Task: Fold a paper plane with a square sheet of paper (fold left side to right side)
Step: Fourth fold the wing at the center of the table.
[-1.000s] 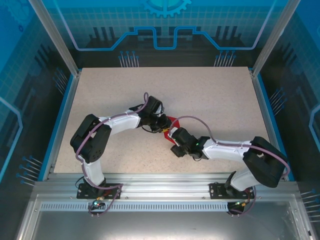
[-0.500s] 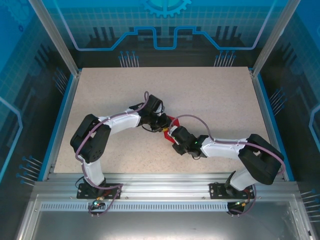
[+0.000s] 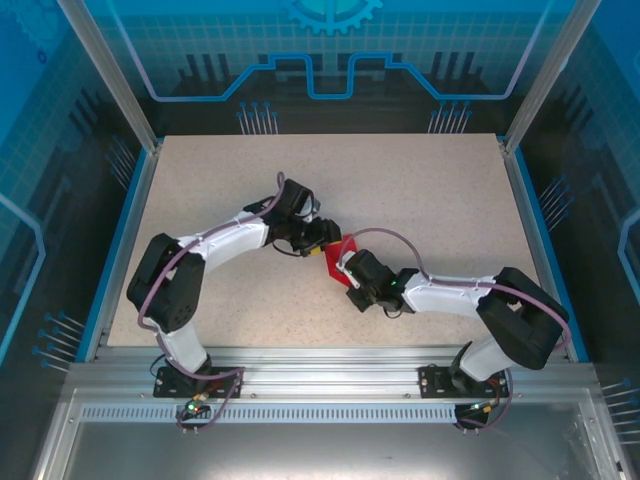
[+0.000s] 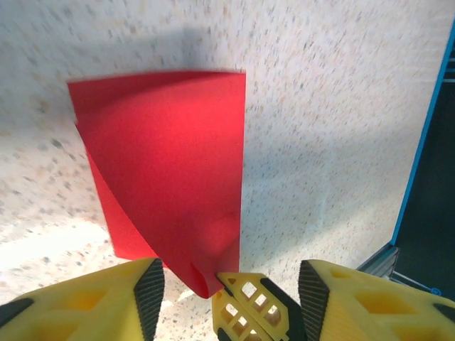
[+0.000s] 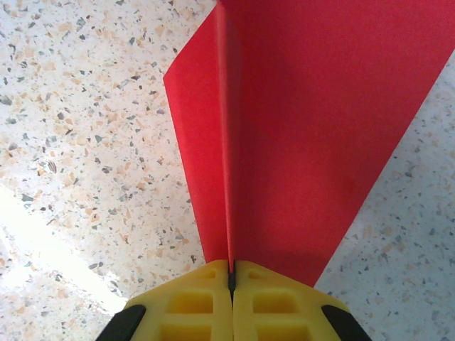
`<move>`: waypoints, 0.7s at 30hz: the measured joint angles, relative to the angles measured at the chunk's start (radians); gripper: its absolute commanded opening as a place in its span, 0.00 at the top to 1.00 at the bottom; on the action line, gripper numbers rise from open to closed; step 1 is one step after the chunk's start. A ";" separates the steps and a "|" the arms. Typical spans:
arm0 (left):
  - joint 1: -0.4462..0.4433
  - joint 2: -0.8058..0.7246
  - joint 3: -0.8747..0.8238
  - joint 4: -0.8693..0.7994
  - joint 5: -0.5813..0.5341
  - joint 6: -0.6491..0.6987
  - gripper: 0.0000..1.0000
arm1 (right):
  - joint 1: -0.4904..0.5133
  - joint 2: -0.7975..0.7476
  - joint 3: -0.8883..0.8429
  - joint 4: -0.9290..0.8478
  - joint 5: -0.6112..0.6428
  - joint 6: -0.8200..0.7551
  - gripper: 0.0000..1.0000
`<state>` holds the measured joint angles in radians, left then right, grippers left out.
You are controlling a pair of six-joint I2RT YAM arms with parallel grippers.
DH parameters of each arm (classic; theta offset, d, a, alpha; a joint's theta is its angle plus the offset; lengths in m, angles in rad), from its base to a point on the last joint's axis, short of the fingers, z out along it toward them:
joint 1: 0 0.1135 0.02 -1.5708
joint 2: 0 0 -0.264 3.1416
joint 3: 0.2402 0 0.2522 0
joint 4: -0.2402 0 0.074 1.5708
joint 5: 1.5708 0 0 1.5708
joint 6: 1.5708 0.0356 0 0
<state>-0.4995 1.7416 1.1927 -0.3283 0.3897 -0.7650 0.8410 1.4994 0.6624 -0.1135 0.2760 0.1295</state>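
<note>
The square sheet of paper (image 4: 170, 163) is bright red and lies folded over on itself on the speckled table, one layer bowed up above the other. In the top view the sheet of paper (image 3: 338, 251) shows as a small red patch between the two grippers. My right gripper (image 5: 230, 273) is shut on the sheet's near corner, and the red paper (image 5: 313, 128) fans out ahead of it along a raised crease. My left gripper (image 4: 226, 288) is open, its fingers (image 4: 106, 298) wide apart on either side of that pinched corner and of the right gripper's yellow tips (image 4: 252, 305).
The speckled tabletop (image 3: 420, 190) stretches all round the paper. A blue rim (image 3: 524, 215) and dark walls bound it. Both arms meet near the table's middle, the left gripper (image 3: 324, 238) just above the right gripper (image 3: 346, 264).
The left arm has stretched out, its elbow dropping toward the left, and its gripper has shifted slightly up and left. The right gripper has just closed on the paper.
</note>
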 measured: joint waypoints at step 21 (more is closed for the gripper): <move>-0.027 -0.008 -0.152 0.090 0.002 -0.048 0.56 | -0.235 -0.043 0.013 -0.022 -0.388 0.050 0.98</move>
<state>-0.5262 1.7336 1.0409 -0.2386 0.3912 -0.8135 0.6060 1.4563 0.6758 -0.1356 -0.1116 0.1791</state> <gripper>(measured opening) 0.462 0.041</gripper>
